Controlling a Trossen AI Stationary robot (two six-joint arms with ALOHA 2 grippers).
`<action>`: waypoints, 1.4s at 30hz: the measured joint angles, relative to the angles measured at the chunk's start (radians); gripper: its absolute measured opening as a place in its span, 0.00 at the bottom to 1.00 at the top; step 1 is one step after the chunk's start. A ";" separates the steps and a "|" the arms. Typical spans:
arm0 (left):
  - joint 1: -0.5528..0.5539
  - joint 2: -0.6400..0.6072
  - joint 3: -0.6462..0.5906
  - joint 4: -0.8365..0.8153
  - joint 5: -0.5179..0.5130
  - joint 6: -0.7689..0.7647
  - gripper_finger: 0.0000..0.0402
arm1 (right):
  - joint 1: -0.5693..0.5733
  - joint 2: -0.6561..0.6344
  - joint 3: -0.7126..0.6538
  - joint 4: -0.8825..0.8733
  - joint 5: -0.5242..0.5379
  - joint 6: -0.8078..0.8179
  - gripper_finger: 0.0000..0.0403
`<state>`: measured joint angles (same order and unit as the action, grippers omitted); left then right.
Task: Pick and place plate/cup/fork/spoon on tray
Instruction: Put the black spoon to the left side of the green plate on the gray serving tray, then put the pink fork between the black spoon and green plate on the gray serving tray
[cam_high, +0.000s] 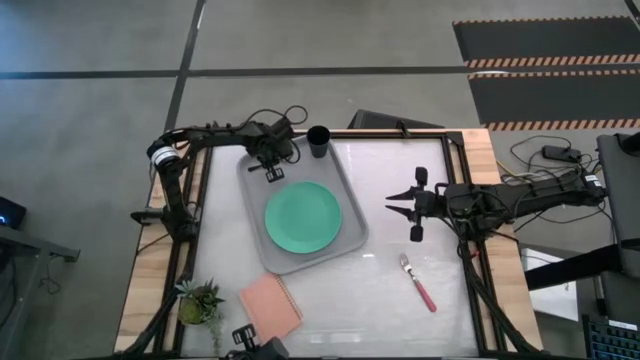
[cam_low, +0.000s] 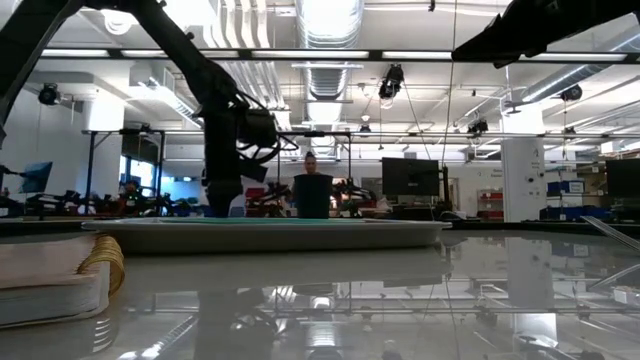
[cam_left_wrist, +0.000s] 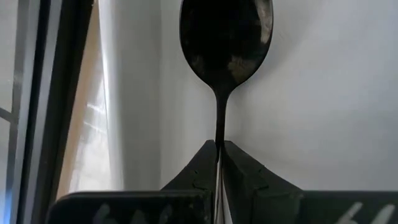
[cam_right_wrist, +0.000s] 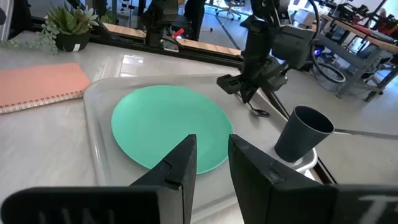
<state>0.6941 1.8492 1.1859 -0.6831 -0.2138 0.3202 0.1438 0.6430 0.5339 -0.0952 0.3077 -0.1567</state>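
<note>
The light-grey tray (cam_high: 262, 238) lies left of the table's middle with the mint-green plate (cam_high: 303, 216) on it. The black cup (cam_high: 318, 141) stands upright at the tray's far right corner. My left gripper (cam_high: 272, 168) hangs over the tray's far left corner, shut on the metal spoon (cam_left_wrist: 226, 43). On the bare table at the near right lies the pink-handled fork (cam_high: 418, 283). My right gripper (cam_high: 393, 200) hovers open right of the tray, holding nothing. My left gripper pinches the spoon's thin handle (cam_left_wrist: 219, 127) between its two fingers. The fingers point steeply down from above and stand across the spoon. The oval bowl (cam_right_wrist: 260, 112) sticks out sideways from the fingertips, close over the tray floor; whether it touches there I cannot tell.
A salmon-pink pad (cam_high: 270, 305) lies near the table's front edge, and a small potted plant (cam_high: 200, 300) stands left of it. Bare table lies between the tray and the fork.
</note>
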 joint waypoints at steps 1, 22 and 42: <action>0.000 0.000 -0.002 -0.001 0.000 0.000 0.00 | 0.000 0.000 0.000 0.000 0.000 -0.001 0.20; 0.000 -0.002 -0.019 0.074 0.000 -0.004 0.05 | 0.000 0.000 0.000 0.001 0.008 -0.001 0.20; -0.056 -0.244 -0.038 -0.075 0.000 -0.223 0.18 | 0.000 0.018 0.000 -0.030 0.008 0.160 0.20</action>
<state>0.6377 1.6050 1.1484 -0.7585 -0.2139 0.0976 0.1436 0.6607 0.5335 -0.1248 0.3155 0.0028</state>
